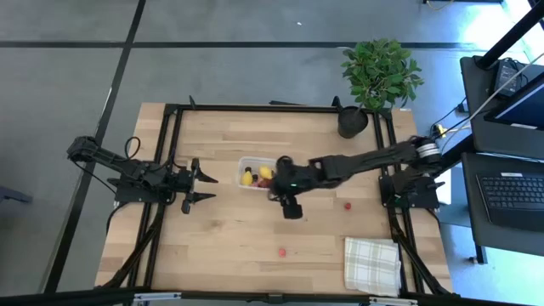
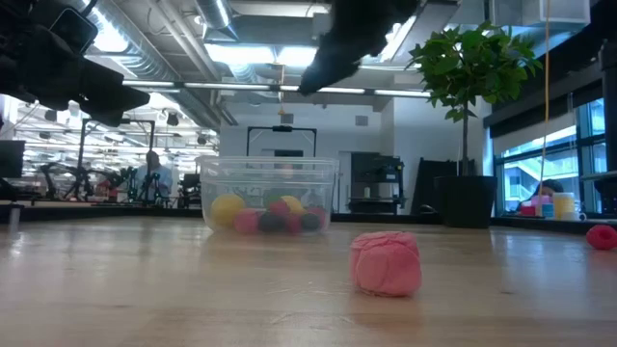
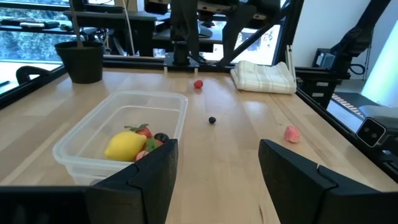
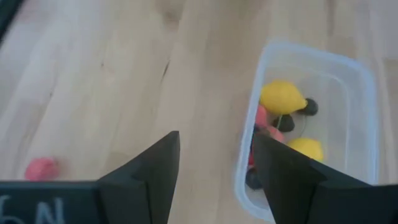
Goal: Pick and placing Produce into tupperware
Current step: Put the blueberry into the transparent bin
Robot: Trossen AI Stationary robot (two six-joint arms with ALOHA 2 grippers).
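Note:
The clear tupperware tub [image 1: 252, 161] stands mid-table on its base. In it lie two yellow lemon-shaped pieces [image 4: 283, 97] and some red and dark berries [image 2: 273, 220]. Loose on the wood are a pink piece [image 1: 281, 252], a red berry [image 1: 347, 205] and a dark berry [image 3: 212, 120]. My right gripper [image 1: 280, 184] hovers open and empty above the tub's near right corner, as its wrist view shows [image 4: 214, 174]. My left gripper [image 1: 201, 185] is open and empty, just left of the tub, also in its wrist view [image 3: 217, 168].
A potted green plant [image 1: 355, 119] stands at the far right of the table. A checked white cloth [image 1: 371, 263] lies at the near right corner. Black frame rails [image 1: 170, 153] run along the table's left and right sides. Bare wood lies near of the tub.

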